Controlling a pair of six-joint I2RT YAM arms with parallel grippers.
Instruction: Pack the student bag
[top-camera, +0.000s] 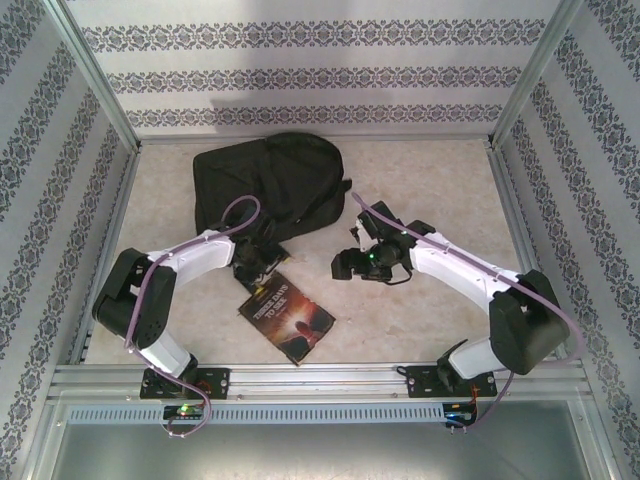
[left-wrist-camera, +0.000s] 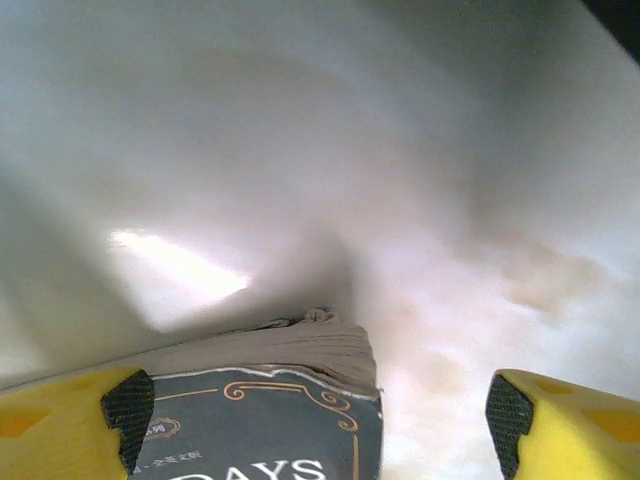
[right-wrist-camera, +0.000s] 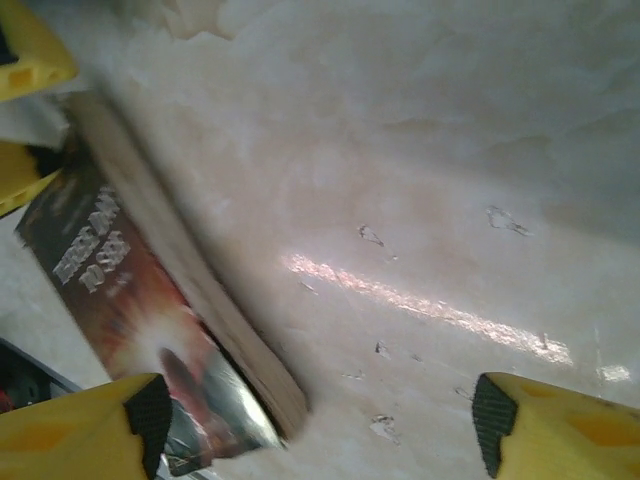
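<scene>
Both empty: left gripper (left-wrist-camera: 315, 415) jaws spread wide, book (left-wrist-camera: 260, 430) top edge between them; right gripper (right-wrist-camera: 320, 415) jaws wide over bare table (right-wrist-camera: 420, 200) (pale, marbled, glossy). student bag (top-camera: 265, 180) lies flat just beyond left gripper. Patterned walls (top-camera: 300, 70) surround table.

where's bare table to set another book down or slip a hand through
Bare: far right of the table, between the student bag and the right wall; also the near strip between the book and the right arm. Crowded: the middle, where the left gripper and right gripper hang by the book's far end.
</scene>
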